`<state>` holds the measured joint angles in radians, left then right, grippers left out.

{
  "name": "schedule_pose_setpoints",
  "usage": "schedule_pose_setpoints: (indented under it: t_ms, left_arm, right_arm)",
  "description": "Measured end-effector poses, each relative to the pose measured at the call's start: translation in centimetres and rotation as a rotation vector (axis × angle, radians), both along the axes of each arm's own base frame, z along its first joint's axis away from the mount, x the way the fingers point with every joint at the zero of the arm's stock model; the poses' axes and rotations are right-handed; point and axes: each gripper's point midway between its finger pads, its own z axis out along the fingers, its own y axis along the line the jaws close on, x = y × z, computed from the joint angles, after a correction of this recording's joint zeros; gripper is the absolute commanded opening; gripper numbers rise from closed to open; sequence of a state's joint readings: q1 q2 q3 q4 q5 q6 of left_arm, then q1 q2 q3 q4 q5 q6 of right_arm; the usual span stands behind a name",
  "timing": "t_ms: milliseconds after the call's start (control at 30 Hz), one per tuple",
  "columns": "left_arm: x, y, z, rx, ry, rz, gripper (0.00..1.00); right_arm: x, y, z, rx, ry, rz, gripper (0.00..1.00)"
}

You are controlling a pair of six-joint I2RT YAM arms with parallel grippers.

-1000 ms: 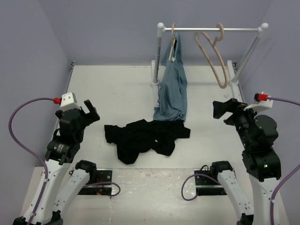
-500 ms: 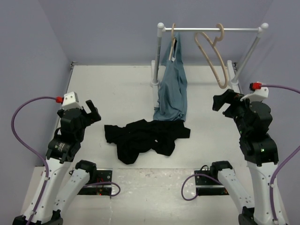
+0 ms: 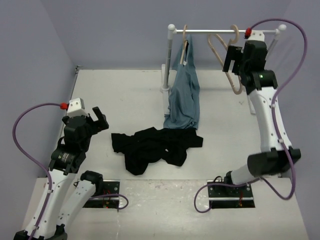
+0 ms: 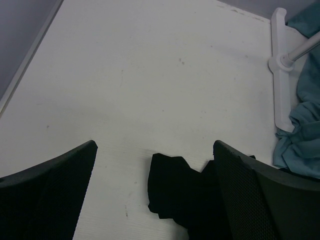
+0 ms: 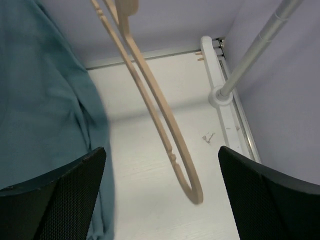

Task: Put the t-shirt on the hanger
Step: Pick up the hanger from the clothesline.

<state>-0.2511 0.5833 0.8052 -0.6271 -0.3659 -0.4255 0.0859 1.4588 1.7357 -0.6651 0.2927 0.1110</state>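
My left gripper (image 3: 98, 119): fingers spread wide, holding nothing, well above the left side of the table (image 3: 125, 95), pointing right toward the t-shirt
My right gripper (image 3: 231, 60): raised high at the far right, fingers released with nothing clamped; it is just beside the hanger, and I cannot tell whether a finger touches the wood
T-shirt (image 3: 155, 147): crumpled black heap lying on the table near the middle, its far edge meeting the blue-grey garment (image 3: 184, 95)
Hanger (image 5: 182, 175): bare, hooked on the right part of the rail (image 3: 205, 31), hanging tilted; in my right wrist view it slants down ahead of my two fingers
Blue-grey garment: hangs from the rail's left end, hem pooled on the table
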Motion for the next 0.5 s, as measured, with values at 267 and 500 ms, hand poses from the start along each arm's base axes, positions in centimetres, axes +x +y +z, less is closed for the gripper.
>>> schedule_pose_setpoints:
  t_ms: [267, 500]
  left_arm:
    - [-0.3, -0.3, 1.1, -0.018, -0.049, -0.020, 1.00]
    - [-0.2, -0.5, 1.0, -0.019, -0.047, -0.027, 1.00]
  right_arm:
    - [7.9, -1.7, -4.8, -0.075, 0.185, -0.016, 0.58]
    - [7.8, 0.4, -7.1, -0.012, 0.263, 0.116, 0.31]
